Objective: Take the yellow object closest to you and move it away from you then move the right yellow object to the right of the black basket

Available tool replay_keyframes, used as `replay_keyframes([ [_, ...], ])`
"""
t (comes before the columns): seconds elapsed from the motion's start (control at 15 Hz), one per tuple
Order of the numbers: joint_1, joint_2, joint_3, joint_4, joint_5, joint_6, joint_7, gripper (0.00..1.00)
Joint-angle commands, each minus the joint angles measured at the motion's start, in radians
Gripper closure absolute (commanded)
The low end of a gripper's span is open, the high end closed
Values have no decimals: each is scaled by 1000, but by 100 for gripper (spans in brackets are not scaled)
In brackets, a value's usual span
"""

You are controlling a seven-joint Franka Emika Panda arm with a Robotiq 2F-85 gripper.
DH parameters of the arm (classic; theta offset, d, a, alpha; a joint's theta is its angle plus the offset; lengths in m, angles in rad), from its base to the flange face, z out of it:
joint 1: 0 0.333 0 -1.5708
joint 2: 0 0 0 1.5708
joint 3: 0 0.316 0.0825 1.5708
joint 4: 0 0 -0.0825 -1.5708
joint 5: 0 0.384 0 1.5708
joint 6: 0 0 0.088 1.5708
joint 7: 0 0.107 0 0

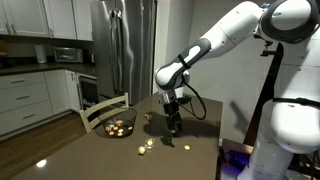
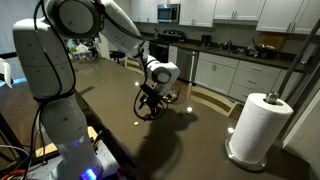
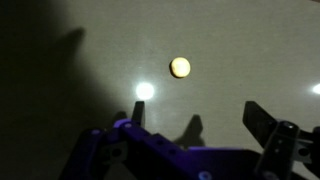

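Observation:
My gripper (image 1: 174, 124) hangs just above the dark table, open and empty; it also shows in an exterior view (image 2: 150, 101). In the wrist view the open fingers (image 3: 198, 115) frame bare table, and a small round yellow piece (image 3: 180, 67) lies a little beyond them. The black basket (image 1: 118, 128) sits on the table to the side of the gripper, with yellow pieces inside. Several small yellow pieces lie loose on the table near the gripper, such as one (image 1: 150, 143) toward the front and one (image 1: 168, 140) just beyond the fingers.
A paper towel roll (image 2: 256, 125) stands on the table. A wooden chair back (image 1: 100, 108) is behind the basket. A bright glare spot (image 3: 145, 91) lies on the table. A fridge (image 1: 122, 45) and kitchen cabinets stand at the back.

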Motion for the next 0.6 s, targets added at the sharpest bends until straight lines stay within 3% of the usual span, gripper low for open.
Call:
replay_keyframes([
  [0.0, -6, 11, 18, -52, -1, 116, 18, 0],
  [0.33, 2, 35, 35, -140, -7, 307, 58, 0],
  [0.53, 1, 31, 36, -164, -34, 325, 110, 0],
])
